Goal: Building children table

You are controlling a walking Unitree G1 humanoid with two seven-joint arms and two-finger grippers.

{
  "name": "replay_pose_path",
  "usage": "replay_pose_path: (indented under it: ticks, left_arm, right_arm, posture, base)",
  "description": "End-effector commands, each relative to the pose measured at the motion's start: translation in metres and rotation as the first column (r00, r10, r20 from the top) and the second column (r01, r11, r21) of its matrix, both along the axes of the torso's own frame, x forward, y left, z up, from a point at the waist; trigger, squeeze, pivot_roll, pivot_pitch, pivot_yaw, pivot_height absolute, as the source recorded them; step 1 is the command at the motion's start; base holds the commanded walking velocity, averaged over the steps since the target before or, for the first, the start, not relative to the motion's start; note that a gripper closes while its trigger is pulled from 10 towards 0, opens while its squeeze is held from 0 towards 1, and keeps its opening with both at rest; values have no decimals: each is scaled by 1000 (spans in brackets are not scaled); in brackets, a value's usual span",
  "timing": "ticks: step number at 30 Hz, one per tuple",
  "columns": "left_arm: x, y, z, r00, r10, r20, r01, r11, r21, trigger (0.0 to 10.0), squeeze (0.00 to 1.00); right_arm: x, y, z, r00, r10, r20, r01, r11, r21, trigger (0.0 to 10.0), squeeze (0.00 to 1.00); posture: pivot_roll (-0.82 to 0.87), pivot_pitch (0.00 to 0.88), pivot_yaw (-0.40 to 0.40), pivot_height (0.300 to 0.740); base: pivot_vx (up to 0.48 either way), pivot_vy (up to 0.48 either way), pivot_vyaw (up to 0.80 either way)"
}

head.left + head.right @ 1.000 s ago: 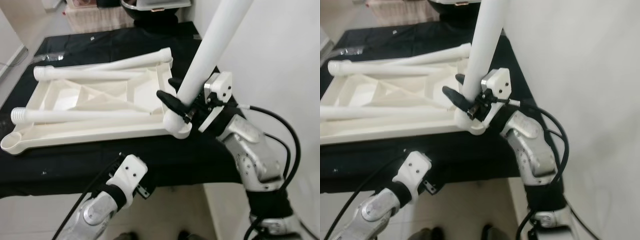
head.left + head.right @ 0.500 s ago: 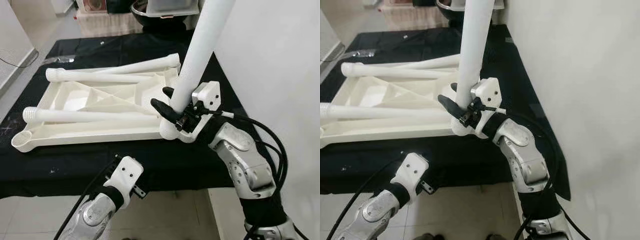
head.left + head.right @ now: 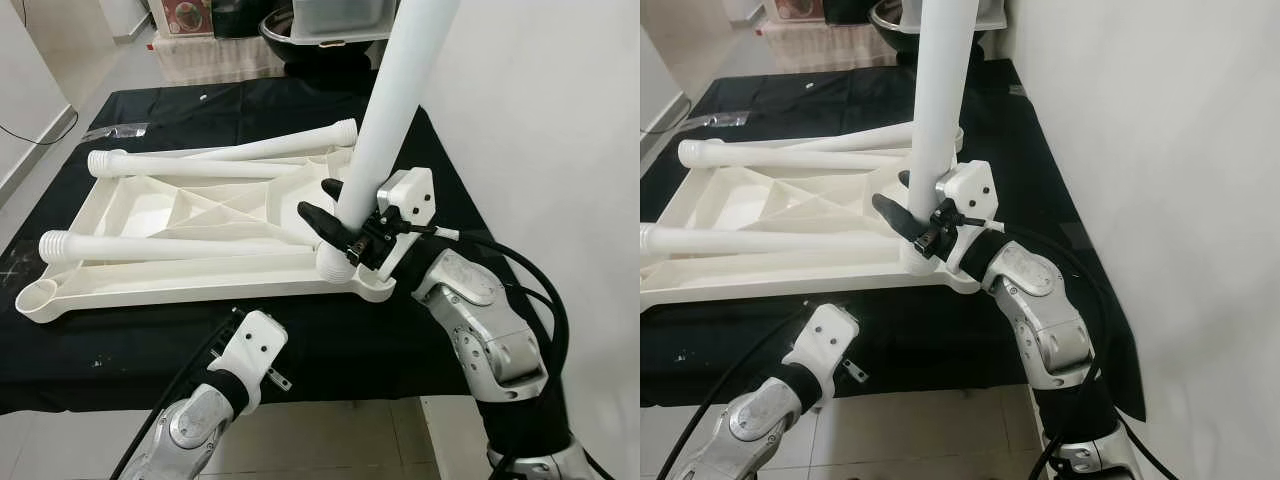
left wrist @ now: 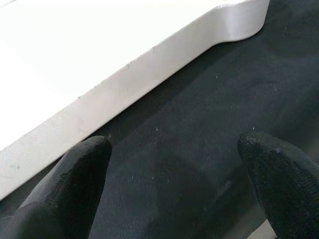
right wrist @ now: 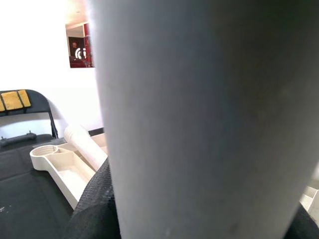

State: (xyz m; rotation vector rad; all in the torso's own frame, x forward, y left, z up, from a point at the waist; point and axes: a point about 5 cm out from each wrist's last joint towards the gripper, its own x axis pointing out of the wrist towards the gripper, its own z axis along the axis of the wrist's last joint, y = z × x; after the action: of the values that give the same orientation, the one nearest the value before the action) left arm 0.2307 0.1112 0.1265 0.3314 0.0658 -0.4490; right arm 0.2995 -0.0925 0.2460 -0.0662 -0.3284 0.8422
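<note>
Gripping a white leg [image 3: 395,110] near its lower end, the right gripper [image 3: 330,205] has its black fingers [image 3: 318,222] closed around the tube. The leg stands nearly upright, leaning slightly toward 1 o'clock, and its foot hangs clear of the socket in the tabletop's [image 3: 190,265] near right corner. In the right wrist view the leg [image 5: 199,119] is a broad pale column, with a black finger [image 5: 94,204] pressed against it and another corner socket [image 5: 47,152] of the tabletop beyond.

The tabletop lies upside down on a black cloth [image 3: 330,330], ribbed underside up, at 10 o'clock from the right gripper. Three more legs lie loose across it: one [image 3: 170,240] along the near side, one [image 3: 200,165] along the far side, and one [image 3: 285,142] slanting toward the far right corner. An empty round socket [image 3: 38,294] is at the near left corner.

The left gripper [image 4: 174,174] is low, at 7 o'clock from the tabletop's near right corner, just over the cloth's near edge. The left wrist view shows its two fingers [image 4: 75,179] set wide apart over the cloth, holding nothing, with the tabletop's rim [image 4: 149,64] just beyond them.

At 12 o'clock, past the cloth, sit a dark bowl [image 3: 300,30] and a grey bin [image 3: 340,15]. A white wall [image 3: 540,120] runs along the right.
</note>
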Motion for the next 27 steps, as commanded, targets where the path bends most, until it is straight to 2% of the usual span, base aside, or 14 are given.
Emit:
replay_pose_path:
  ticks: [1,4,12,18,23,27]
  left_arm:
    - [0,3,-6,1000,14,-25,-14,1000,14,10000,0]
    - [0,3,-4,1000,15,-12,-15,1000,2,10000,0]
    - [2,5,-1,999,39,-1,-39,999,-10,10000,0]
    - [5,9,1,998,62,-14,-63,995,-72,10000,0]
    - [6,10,2,998,63,2,-63,996,-59,10000,0]
    - [10,13,5,997,75,15,-74,994,-84,10000,0]
  right_arm:
    - [-5,2,3,1000,12,15,-12,1000,7,10000,0]
    - [-4,2,3,1000,10,15,-11,1000,6,10000,0]
    - [-4,2,1,1000,4,8,-4,1000,7,10000,0]
    - [-2,2,-1,999,-39,-5,39,999,9,10000,0]
    - [-1,3,-4,998,-58,-17,58,998,1,10000,0]
    - [7,-3,-19,978,-179,-107,180,984,1,10000,0]
  posture:
    - [-44,116,18,740]
    - [-44,115,19,740]
    - [-44,115,19,740]
    - [-47,113,20,740]
    - [-47,113,20,740]
    - [-51,117,18,740]
  base:
    - [-480,0,0]
    - [-480,0,0]
    - [0,0,0]
    - [0,0,0]
    - [0,0,0]
    - [0,0,0]
